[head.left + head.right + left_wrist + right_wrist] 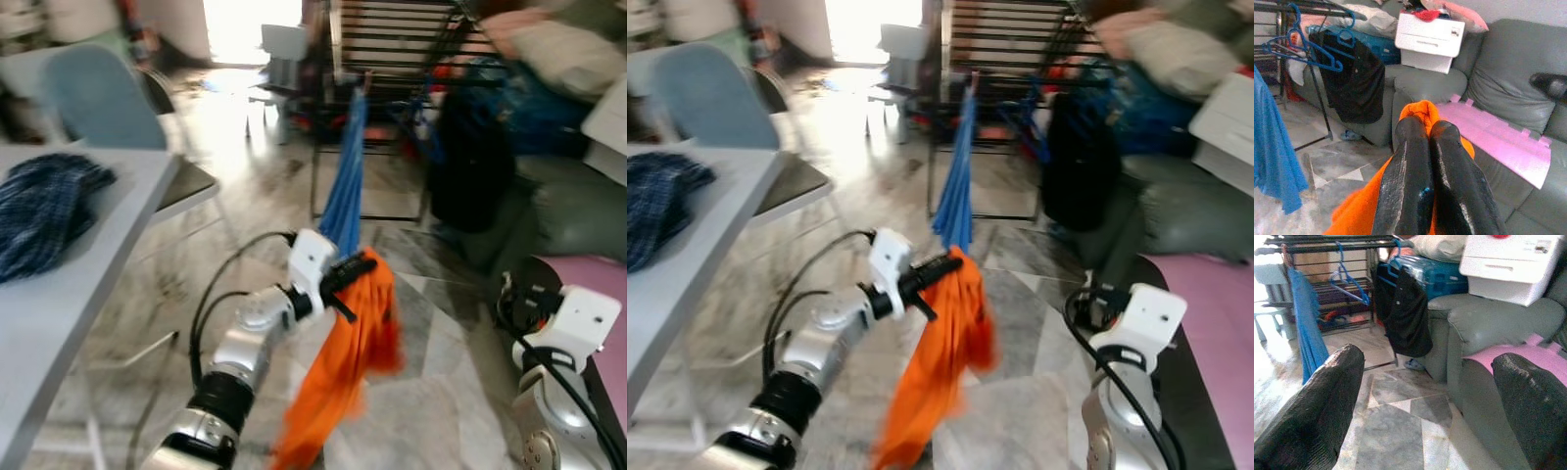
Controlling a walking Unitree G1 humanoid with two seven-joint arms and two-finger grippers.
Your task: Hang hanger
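My left gripper (358, 266) is raised in front of me, shut on an orange garment (343, 362) that droops toward the floor; in the left wrist view the orange cloth (1422, 110) bulges past the closed black fingers (1405, 181). I cannot make out a hanger inside it. Ahead stands a black drying rack (392, 39) with a blue garment (345, 186) hanging from it. Empty blue hangers (1349, 281) and a black garment (1408, 316) hang on the rack's rail. My right gripper (1425, 396) is open, low at my right side.
A grey table (88, 284) with a dark checked cloth (44, 206) is on my left, a blue chair (98, 98) behind it. A grey sofa (1508, 83) with a pink mat (1498, 137) and a white box (1430, 39) lies to the right. Marble floor stretches ahead.
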